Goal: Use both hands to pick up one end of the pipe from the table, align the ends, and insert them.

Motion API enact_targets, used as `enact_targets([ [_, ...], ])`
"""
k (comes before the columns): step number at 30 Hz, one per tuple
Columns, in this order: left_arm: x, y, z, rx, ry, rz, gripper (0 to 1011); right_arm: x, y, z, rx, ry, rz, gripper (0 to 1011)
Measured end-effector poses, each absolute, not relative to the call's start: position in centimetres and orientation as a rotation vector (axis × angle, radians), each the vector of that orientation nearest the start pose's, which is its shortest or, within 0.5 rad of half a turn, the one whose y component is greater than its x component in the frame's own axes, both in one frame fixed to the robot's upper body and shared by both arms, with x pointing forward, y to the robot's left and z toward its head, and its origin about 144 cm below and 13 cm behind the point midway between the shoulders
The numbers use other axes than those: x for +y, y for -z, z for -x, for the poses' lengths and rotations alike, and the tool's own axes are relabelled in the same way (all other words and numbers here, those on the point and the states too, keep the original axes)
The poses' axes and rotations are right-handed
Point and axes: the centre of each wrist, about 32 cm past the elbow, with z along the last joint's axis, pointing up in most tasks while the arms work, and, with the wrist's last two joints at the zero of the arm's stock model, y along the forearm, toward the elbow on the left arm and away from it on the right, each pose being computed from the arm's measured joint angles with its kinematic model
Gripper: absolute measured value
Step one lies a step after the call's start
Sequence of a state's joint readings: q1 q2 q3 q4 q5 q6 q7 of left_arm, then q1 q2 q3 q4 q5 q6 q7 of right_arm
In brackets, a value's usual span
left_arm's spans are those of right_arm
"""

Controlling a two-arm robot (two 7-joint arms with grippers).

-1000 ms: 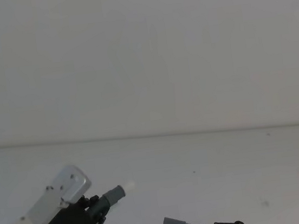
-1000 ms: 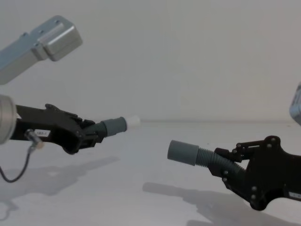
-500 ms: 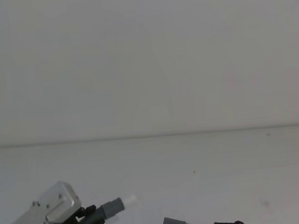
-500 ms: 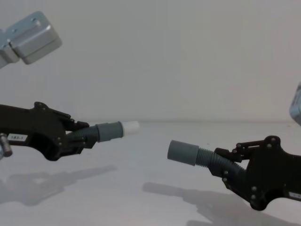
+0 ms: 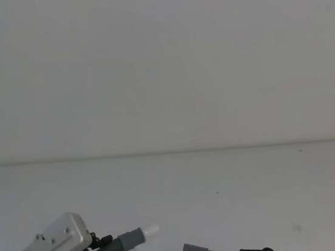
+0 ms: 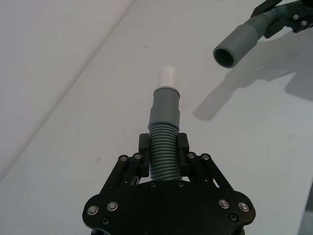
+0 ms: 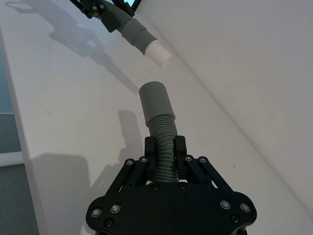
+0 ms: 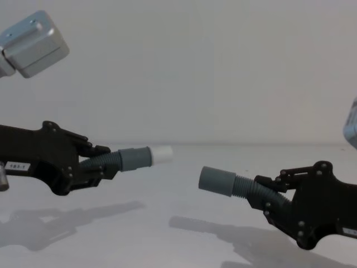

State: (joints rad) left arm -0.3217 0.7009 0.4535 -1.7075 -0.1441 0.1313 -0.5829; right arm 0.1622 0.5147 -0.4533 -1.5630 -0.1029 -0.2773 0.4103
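Two ends [image 8: 162, 153] [image 8: 216, 181]: facing, apart, above the table [image 8: 139, 245].
Left gripper [image 8: 103, 162]: clenching the white-tipped piece [image 8: 134, 159]; tag [image 8: 17, 166] reading "183-1".
Right gripper [image 8: 266, 194]: clasping the wide-cuffed piece [image 8: 245, 187].

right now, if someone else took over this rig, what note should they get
Left hand: shut on the ribbed body of the white-tipped pipe piece, held above the table.
Right hand: shut on the wide-cuff pipe piece, also off the table.
Done: both pieces picked up, ends roughly facing each other.
Left to do: the ends are apart, and in the chest view the white tip sits higher than the wide cuff. Line them up, then push the tip in.
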Motion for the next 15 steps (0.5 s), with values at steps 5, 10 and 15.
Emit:
enact_targets([
  [5, 28.08, -125.91, -50.17, -0.401, -0.599, -0.481, 292, -24.92, -116.22, -47.53, -0.589, 0.632, 0.317, 213],
  [10, 27.84, -125.84, -50.3, -0.404, -0.591, -0.481, 292, -24.93, -116.23, -47.54, -0.589, 0.633, 0.317, 214],
  [15, 27.7, -125.83, -50.36, -0.408, -0.587, -0.485, 292, -25.11, -116.1, -47.69, -0.593, 0.638, 0.317, 213],
])
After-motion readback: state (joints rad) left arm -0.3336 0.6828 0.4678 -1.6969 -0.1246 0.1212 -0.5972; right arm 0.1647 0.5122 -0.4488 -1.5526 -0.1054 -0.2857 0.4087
